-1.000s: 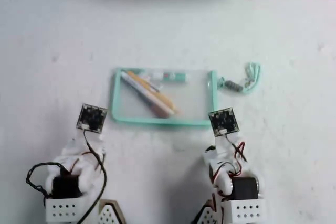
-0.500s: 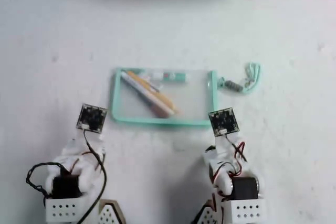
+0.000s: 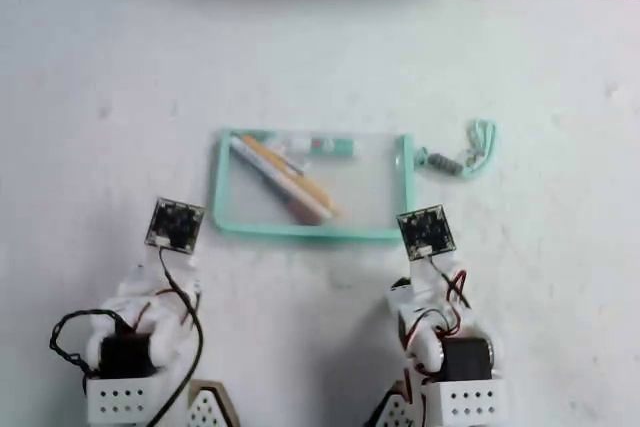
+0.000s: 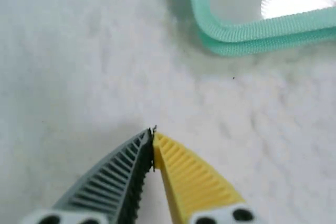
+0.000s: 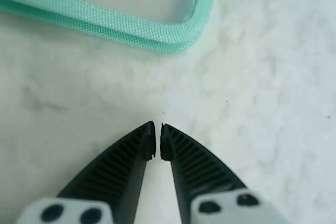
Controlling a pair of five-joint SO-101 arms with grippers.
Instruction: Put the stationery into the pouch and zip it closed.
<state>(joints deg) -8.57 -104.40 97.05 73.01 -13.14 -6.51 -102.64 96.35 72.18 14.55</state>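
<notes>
Stationery [image 3: 285, 179] lies inside pouch [image 3: 300, 232]; left tool [image 4: 153, 132] and right tool [image 5: 157, 129], both pinched empty, sit by table's [image 3: 100, 67] near edge; probably verify zip closure without nudging pouch.

readable text: none | labels: none legible | numbers: none

Pouch [image 3: 300, 232] mint trim, clear; L tool [image 4: 153, 132] grey/yellow.

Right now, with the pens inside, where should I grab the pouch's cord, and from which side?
Grip the cord at its grey coiled middle, from above, with the right gripper, which sits nearer. It lies flat on the table beyond the pouch's right edge, so jaws set across its length should close on it.
</notes>
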